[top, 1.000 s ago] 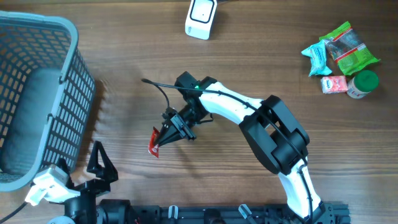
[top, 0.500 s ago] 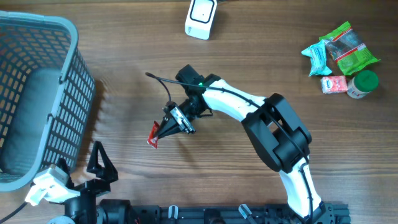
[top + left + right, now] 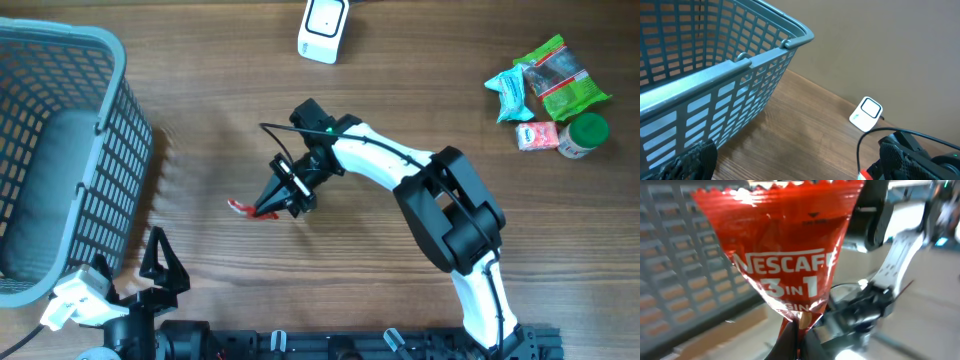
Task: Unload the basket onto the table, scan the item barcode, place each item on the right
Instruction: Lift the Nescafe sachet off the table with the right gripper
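A red Nescafé 3-in-1 sachet (image 3: 243, 209) hangs over the middle of the table, pinched at one end by my right gripper (image 3: 268, 206), which is shut on it. The right wrist view is filled by the sachet (image 3: 782, 260), its printed front toward the camera and its lower tip between the jaws of the right gripper (image 3: 800, 342). No barcode shows on that face. The white scanner (image 3: 322, 30) lies at the table's far edge and also shows in the left wrist view, scanner (image 3: 866, 114). My left gripper (image 3: 160, 262) rests open at the near left; its fingers (image 3: 696, 159) hold nothing.
A grey-blue mesh basket (image 3: 60, 150) stands at the left, close to the left gripper, its rim (image 3: 765, 52) and side filling the left part of the left wrist view. Several snack packets (image 3: 548, 85) and a green-lidded bottle (image 3: 583, 135) lie at the far right.
The right gripper has drifted toward the far side and turned, so the sachet has swung from pointing down-left to lying nearly edge-on to the overhead camera. The left arm has not moved.
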{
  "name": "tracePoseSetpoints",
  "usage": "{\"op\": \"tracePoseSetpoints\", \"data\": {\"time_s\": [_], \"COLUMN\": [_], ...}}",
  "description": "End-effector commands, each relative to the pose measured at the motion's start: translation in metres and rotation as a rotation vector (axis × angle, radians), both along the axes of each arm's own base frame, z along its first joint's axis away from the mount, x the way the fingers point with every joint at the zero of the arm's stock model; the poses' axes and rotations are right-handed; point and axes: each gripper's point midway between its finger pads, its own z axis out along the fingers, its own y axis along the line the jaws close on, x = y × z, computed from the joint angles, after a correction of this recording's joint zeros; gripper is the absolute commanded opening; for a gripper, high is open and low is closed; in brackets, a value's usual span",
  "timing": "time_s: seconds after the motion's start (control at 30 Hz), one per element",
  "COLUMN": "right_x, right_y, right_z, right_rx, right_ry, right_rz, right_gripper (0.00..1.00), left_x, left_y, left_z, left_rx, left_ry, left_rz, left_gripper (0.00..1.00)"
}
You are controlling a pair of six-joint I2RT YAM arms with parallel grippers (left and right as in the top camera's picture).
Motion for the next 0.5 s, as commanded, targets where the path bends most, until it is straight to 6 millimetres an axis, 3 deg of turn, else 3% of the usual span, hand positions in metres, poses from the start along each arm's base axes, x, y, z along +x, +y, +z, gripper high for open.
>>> {"op": "tracePoseSetpoints", "data": {"time_s": [0.0,0.2,0.47], "right_x": [0.012,0.044,0.057], "right_y": [-0.008,-0.033,-0.044], "right_z": [-0.007,-0.039,-0.045], "right_rx": [-0.157,-0.327,-0.360], "right_ry": [0.217,0.168,0.158], "right_rz": [-0.035,-0.163,-0.205], "right_gripper": [0.04,0.04,0.04], "left_x": [0.000,0.000,0.000], "left_y": [0.000,0.000,0.000], "left_z": [0.001,0.001,0.001], "left_rx": [-0.007,-0.007,-0.007], "left_ry": [-0.006,-0.006,-0.006], "left_rz": [0.000,-0.001,-0.001], "left_gripper": [1.00,1.00,1.00]}}
